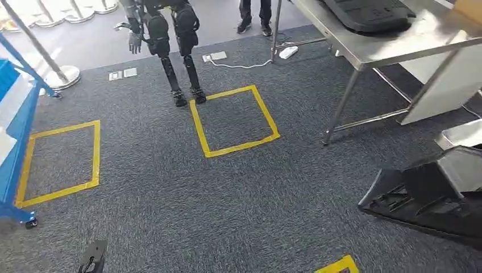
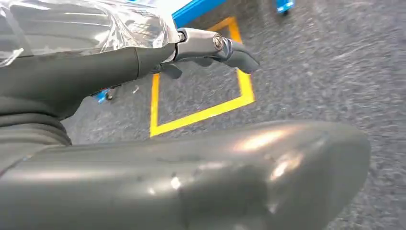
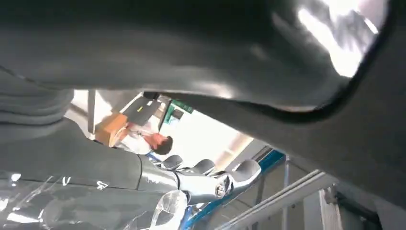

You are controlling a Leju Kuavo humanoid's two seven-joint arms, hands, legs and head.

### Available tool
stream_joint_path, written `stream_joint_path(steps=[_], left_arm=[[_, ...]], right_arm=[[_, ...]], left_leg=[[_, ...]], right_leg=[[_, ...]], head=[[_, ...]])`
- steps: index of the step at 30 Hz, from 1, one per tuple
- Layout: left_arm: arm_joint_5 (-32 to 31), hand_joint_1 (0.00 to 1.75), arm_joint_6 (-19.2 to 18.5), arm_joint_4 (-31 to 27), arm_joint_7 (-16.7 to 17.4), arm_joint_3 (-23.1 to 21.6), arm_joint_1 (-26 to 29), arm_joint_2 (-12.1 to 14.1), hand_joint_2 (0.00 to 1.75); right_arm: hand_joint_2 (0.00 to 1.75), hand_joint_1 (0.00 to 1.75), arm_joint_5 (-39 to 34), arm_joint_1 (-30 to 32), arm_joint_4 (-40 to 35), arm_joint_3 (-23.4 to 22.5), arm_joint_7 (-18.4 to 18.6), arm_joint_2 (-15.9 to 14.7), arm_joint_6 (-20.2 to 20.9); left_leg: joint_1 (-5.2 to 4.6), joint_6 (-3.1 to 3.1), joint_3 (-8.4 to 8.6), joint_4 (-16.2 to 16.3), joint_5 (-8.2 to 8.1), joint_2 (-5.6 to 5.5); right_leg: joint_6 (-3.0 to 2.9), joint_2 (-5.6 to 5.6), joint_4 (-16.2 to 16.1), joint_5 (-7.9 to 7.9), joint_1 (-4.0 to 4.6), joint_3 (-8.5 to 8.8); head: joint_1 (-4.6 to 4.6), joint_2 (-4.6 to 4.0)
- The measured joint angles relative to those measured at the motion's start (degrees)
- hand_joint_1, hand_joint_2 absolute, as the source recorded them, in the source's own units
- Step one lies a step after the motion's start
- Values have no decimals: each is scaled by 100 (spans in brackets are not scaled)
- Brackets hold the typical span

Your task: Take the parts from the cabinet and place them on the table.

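Down by the head view's right edge, a black part sits on the right hand, though its grip cannot be told. Right wrist view shows fingers curled beneath it. Left hand holds nothing, fingers loosely bent.

Bright daylight from the far end of the room, floor washed pale up there w/ glare streaks. Carpet evenly lit, soft shadows only, e.g. under the steel table, which shows bright glare. Head view fairly sharp, slight smear toward edges. Left wrist view: carpet motion-blurred, big grey part up close out of focus w/ soft highlights; glare on clear plastic wrap. Right wrist view dim and murky, backlit by blown-out white window area, everything soft, bright hotspot at one corner.
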Motion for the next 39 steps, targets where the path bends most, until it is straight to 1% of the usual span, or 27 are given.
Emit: stream_joint_path(steps=[2,3,4,5,7,9,10,11,12,14,15,16,17,18,19,20,24,26,28,29,30,31,33,34,35,37,39], left_arm=[[-24,0,50,0,-92,9,-13,2,0],[-53,0,94,0,-133,15,-22,9,0],[-94,0,114,0,-179,11,-35,17,0],[-129,0,127,0,-188,7,-37,17,0],[-160,0,131,0,-173,7,-20,24,0],[-196,0,129,0,-151,7,-48,24,0],[-201,0,129,0,-124,7,-84,39,0],[-203,0,127,0,-109,4,-74,44,0],[-203,0,127,0,-83,4,-51,50,0],[-194,0,127,0,-61,7,-9,68,0],[-186,0,129,0,-63,9,-12,70,0],[-182,0,135,0,-79,9,-21,70,0],[-179,0,149,0,-100,7,-31,70,0],[-179,0,153,0,-107,7,-33,70,0],[-179,0,166,0,-124,7,-32,72,0],[-179,0,177,0,-146,9,-25,79,0],[-181,0,190,0,-181,7,-51,103,0],[-184,0,190,0,-188,2,-53,116,0],[-190,0,190,0,-188,9,-28,153,0],[-190,0,190,0,-188,9,-18,164,0],[-190,0,190,0,-190,9,-17,164,0],[-190,0,190,0,-194,7,-21,164,0],[-188,0,190,0,-232,7,-27,190,0],[-188,0,190,0,-260,7,-29,212,0],[-188,0,190,0,-286,7,-26,227,0],[-186,0,190,0,-291,7,-27,251,0],[-186,0,190,0,-293,9,-54,254,0]], right_arm=[[0,0,28,3,-4,88,-151,114,-55],[0,0,26,33,-4,140,-274,173,-105],[0,0,-26,101,-2,142,-395,205,-133],[0,0,-83,164,-2,140,-450,216,-140],[0,0,-138,258,-2,135,-511,229,-127],[0,0,-140,313,-2,135,-540,240,-109],[0,0,-142,333,2,138,-562,249,-92],[0,0,-140,333,2,138,-564,249,-92],[0,0,-131,332,2,140,-579,258,-92],[0,0,-120,382,2,142,-592,302,-90],[0,0,-116,393,2,144,-594,315,-85],[0,0,-114,386,2,144,-603,330,-79],[0,0,-111,375,2,146,-618,339,-76],[0,0,-107,363,2,146,-629,341,-74],[0,0,-92,357,2,146,-647,347,-70],[0,0,-55,332,2,153,-673,356,-59],[0,0,26,322,2,173,-726,411,-55],[0,0,63,291,2,192,-747,431,-57],[0,0,77,289,2,234,-767,483,-57],[0,0,83,287,4,245,-769,498,-57],[0,0,98,283,4,256,-774,509,-57],[0,0,118,274,4,273,-774,529,-57],[0,0,133,231,7,299,-793,566,-61],[0,0,155,186,9,328,-802,584,-74],[0,0,181,148,11,350,-817,594,-87],[0,0,192,119,13,411,-833,623,-94],[0,0,195,106,13,422,-833,629,-96]], left_leg=[[5,32,333,-794,508,-58],[16,50,591,-1342,763,-177],[37,68,776,-1786,907,-470],[45,89,867,-1977,855,-509],[15,116,846,-1932,858,-405],[18,197,842,-1972,907,-259],[32,241,839,-1995,936,-197],[28,256,835,-1995,935,-137],[14,269,835,-1995,929,-66],[-14,282,832,-1993,921,87],[-17,281,831,-1992,919,158],[-19,282,835,-1992,914,230],[-17,277,842,-1992,908,298],[-17,264,858,-1992,896,359],[-38,240,880,-1990,879,407],[-84,201,873,-1960,848,457],[-77,105,906,-1968,810,683],[-17,40,731,-1568,540,202],[-6,10,253,-549,94,34],[-4,1,41,-137,-20,10],[-4,-1,-44,1,11,7],[-4,8,10,-151,155,5],[-1,42,408,-1051,644,-65],[16,63,663,-1623,893,-289],[12,88,771,-1891,900,-524],[12,104,779,-1945,900,-434],[6,187,810,-1982,933,-327]], right_leg=[[7,165,6,5,-1,9],[16,246,7,11,-6,15],[33,302,9,18,-5,1],[57,383,43,15,30,-40],[121,502,19,65,-9,-85],[184,629,-9,111,-11,-126],[195,397,120,-15,-16,-177],[213,127,481,-265,11,-332],[231,-23,967,-515,14,-532],[259,-168,1807,-826,-3,-895],[258,-194,1877,-807,-6,-915],[254,-215,1669,-673,-5,-792],[244,-265,1197,-445,-5,-526],[232,-385,645,-222,-2,-212],[219,-669,200,-99,9,53],[204,-743,37,-148,92,103],[44,-451,21,-83,66,52],[-5,-345,16,-65,34,56],[-45,-206,17,-61,33,46],[-51,-130,19,-56,34,43],[-51,-57,19,-56,34,46],[-50,23,19,-55,33,54],[-46,167,21,-53,27,74],[-37,238,22,-49,19,74],[-7,309,40,-43,53,48],[49,436,31,-6,22,-8],[129,561,-8,40,13,-33]], head=[[-2,0],[-2,0],[-2,0],[2,0],[4,0],[7,0],[11,0],[28,0],[28,0],[35,0],[37,0],[37,0],[35,0],[37,0],[35,0],[37,0],[20,0],[15,0],[13,0],[13,0],[13,0],[13,0],[11,0],[11,0],[11,0],[15,0],[18,0]])
